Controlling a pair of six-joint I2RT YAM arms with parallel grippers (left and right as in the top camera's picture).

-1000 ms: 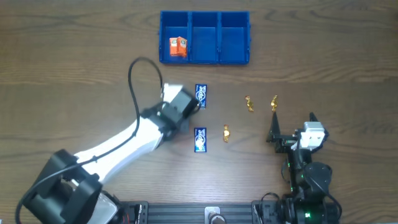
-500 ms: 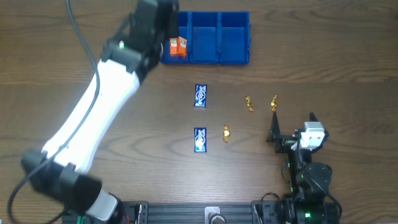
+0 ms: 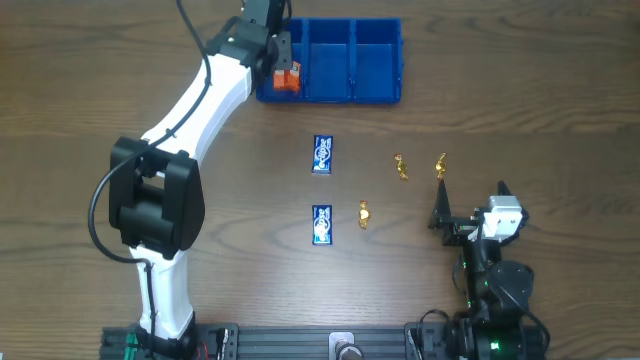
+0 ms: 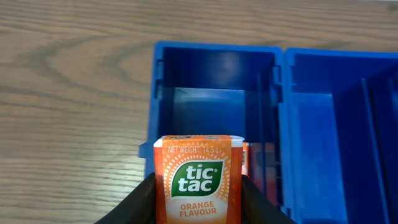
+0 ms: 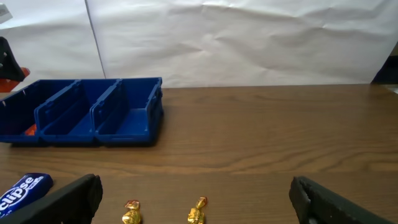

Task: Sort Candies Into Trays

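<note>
Holding orange box, left claw over tray

Bright, even light; soft shadows

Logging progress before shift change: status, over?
Left gripper shut on orange candy box, at blue tray's end compartment. Right gripper open, near gold candies. Nothing blocking the drop.

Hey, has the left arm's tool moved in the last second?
Yes. In the top view the left tool went from beside the upper blue pack up to the blue tray, over its left compartment, shut on an orange box.
</note>
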